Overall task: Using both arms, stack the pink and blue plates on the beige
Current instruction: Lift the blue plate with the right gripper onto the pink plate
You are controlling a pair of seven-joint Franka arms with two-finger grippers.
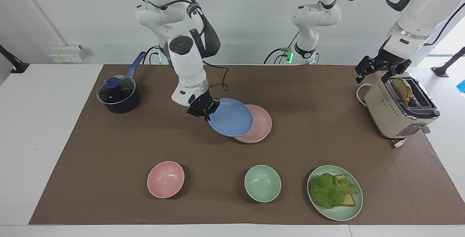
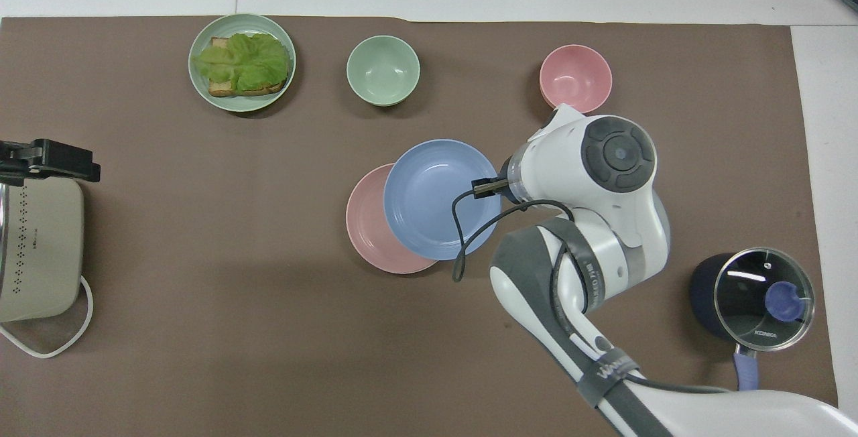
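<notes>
now right fingers (image 1: 207,112) pinch blue plate's (image 1: 231,117) rim.

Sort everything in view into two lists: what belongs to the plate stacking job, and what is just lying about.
Job:
- round matte blue plate, held over the pink one
- round matte pale pink plate, on a beige plate barely showing
- right hand, shut on the blue plate's rim
- left hand, over the toaster

Lying about:
- pink bowl
- green bowl
- green plate with lettuce sandwich
- beige toaster
- dark lidded saucepan
</notes>
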